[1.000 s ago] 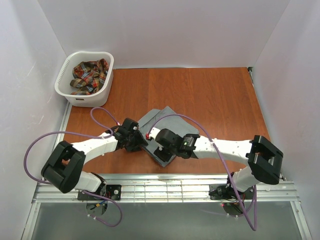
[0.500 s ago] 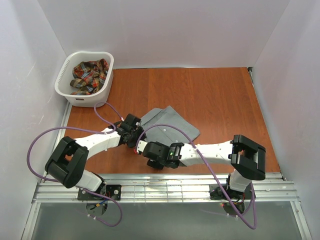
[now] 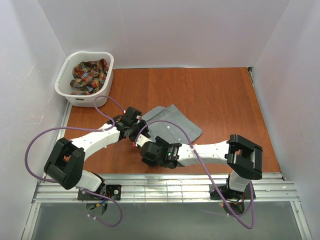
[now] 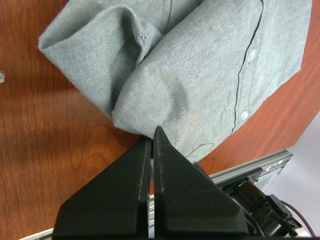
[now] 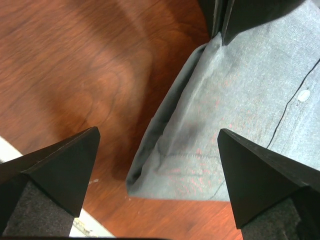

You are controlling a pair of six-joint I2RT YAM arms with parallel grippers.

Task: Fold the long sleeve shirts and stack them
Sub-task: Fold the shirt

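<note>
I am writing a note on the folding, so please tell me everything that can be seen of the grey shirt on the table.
The grey shirt is soft woven cloth with dark seams, a button strip and small pale buttons. It lies folded into a rough rectangle, askew, on the brown wooden table, with a bulging crease at one corner. The left gripper is shut on its folded edge; the right gripper hangs open above it.

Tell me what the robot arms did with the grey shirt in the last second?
The left gripper snapped shut on the edge of the grey shirt. The right gripper slid left, off the shirt's middle to its near edge, and opened wide. The plaid shirt stayed in the white basket.
</note>
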